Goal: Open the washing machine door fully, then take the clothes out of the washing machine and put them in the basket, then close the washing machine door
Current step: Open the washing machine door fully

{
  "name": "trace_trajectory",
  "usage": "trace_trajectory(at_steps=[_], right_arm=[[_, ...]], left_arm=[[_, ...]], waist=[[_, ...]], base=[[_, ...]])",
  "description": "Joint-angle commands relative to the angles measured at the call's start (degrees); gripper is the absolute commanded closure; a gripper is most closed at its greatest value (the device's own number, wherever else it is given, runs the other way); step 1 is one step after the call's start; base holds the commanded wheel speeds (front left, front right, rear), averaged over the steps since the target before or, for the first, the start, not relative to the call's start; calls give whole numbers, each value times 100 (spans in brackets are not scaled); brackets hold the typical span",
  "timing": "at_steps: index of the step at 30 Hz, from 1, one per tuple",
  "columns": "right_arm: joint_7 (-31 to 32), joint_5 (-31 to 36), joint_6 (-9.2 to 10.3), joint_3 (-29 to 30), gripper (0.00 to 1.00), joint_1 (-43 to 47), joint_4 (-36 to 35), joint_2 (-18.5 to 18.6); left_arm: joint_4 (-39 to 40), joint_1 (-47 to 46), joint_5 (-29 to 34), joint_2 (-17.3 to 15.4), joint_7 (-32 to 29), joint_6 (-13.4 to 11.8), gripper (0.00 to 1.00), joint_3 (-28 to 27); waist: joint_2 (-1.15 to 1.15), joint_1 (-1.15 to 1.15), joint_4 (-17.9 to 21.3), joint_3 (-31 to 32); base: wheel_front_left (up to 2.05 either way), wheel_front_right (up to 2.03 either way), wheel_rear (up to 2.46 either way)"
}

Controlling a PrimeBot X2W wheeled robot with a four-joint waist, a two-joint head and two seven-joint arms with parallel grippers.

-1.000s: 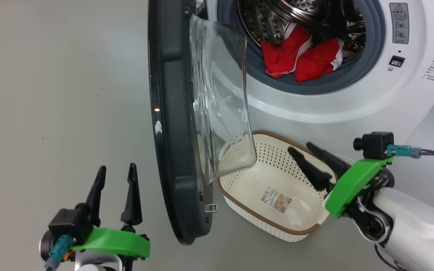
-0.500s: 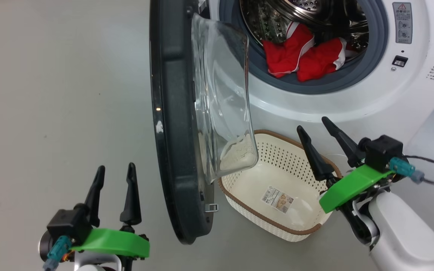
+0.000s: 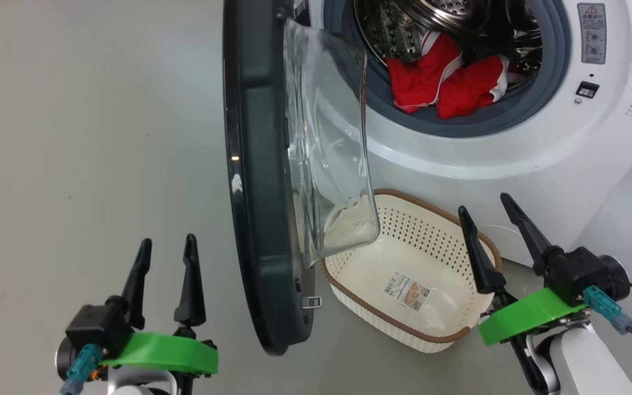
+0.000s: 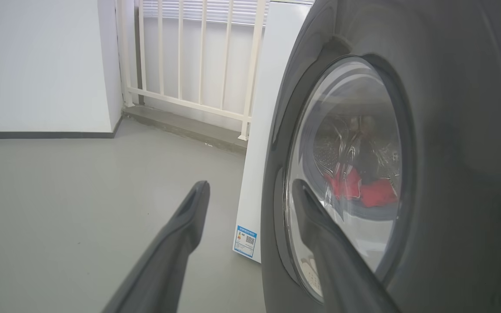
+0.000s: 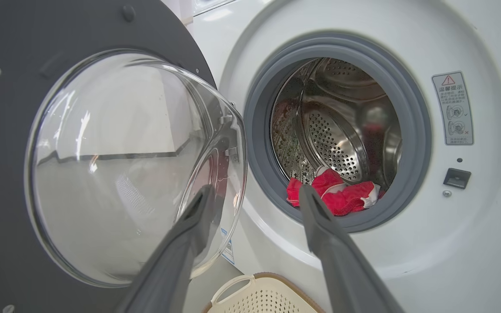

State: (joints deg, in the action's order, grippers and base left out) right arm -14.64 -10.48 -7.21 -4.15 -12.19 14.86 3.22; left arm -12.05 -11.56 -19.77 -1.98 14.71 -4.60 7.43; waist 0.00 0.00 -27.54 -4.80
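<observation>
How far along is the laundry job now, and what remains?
Done: the washing machine door stands wide open. In hand: nothing; the left gripper and right gripper are open and empty. Left: the red clothes lie inside the washing machine, the basket holds no clothes, and the door must be closed.

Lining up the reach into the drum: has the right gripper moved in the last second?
Yes. Against the basket, the right gripper has swung rightward, from over its floor to its right rim.

The left gripper (image 3: 168, 240) and right gripper (image 3: 483, 202) each have long tapered black fingers (image 3: 191, 285), with a bright green plastic bracket (image 3: 162, 354), black camera block (image 3: 96, 326) and teal plug (image 3: 83, 362) behind them.
</observation>
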Motion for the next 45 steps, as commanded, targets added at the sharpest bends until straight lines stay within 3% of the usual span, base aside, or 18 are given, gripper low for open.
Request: trace_trajectory(at_steps=[1, 32, 33, 34, 35, 45], right_arm=[[-36, 26, -28, -66, 0, -10, -180, -25], [-36, -215, -28, -91, 0, 372, -325, -34], [-36, -220, -28, -95, 0, 371, -316, -34], [-36, -225, -28, -101, 0, 369, -307, -34], [-36, -232, -28, -110, 0, 369, -300, -34], [-36, -279, -28, -132, 0, 361, -199, -34]], left_arm=[[157, 46, 34, -89, 29, -38, 0, -193], [91, 210, 160, -89, 29, -45, 0, -124], [80, 209, 153, -89, 29, -41, 41, -118], [78, 201, 150, -89, 29, -35, 75, -120], [96, 187, 145, -89, 29, -18, 100, -125], [680, -75, 152, -89, 29, -11, 100, -213]], waist=[[0, 0, 4, 5], [0, 0, -44, 222], [0, 0, -44, 222], [0, 0, -44, 221], [0, 0, -42, 223], [0, 0, -54, 280]], base=[[0, 0, 0], [0, 0, 0], [0, 0, 0], [0, 0, 0], [0, 0, 0], [0, 0, 0]])
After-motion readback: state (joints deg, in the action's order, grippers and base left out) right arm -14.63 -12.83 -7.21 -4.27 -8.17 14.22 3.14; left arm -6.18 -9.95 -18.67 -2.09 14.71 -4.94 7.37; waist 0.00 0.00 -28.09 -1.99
